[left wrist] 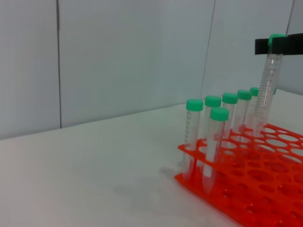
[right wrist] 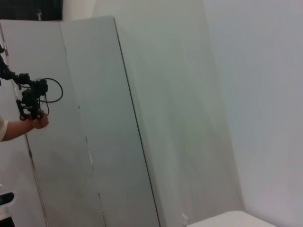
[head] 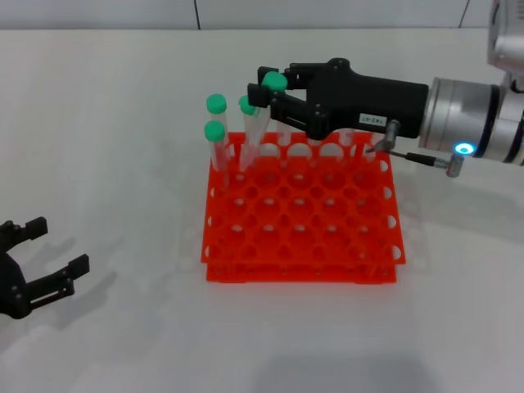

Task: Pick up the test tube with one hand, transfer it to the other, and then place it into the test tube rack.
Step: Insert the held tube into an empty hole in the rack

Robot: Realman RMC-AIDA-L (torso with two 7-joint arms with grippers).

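Left hand (head: 45, 262) is open (low above the table), right hand (head: 266, 98) grasping test tube (left wrist: 267, 90) above test tube rack (head: 303, 221)

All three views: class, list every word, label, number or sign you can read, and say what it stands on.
Nothing can be read.
White label on the right gripper: dark print, too small to read.
Held test tube: fine scale marks on its side, no readable numbers.
Tubes in the rack: faint marks, unreadable.
Left gripper: no text seen.
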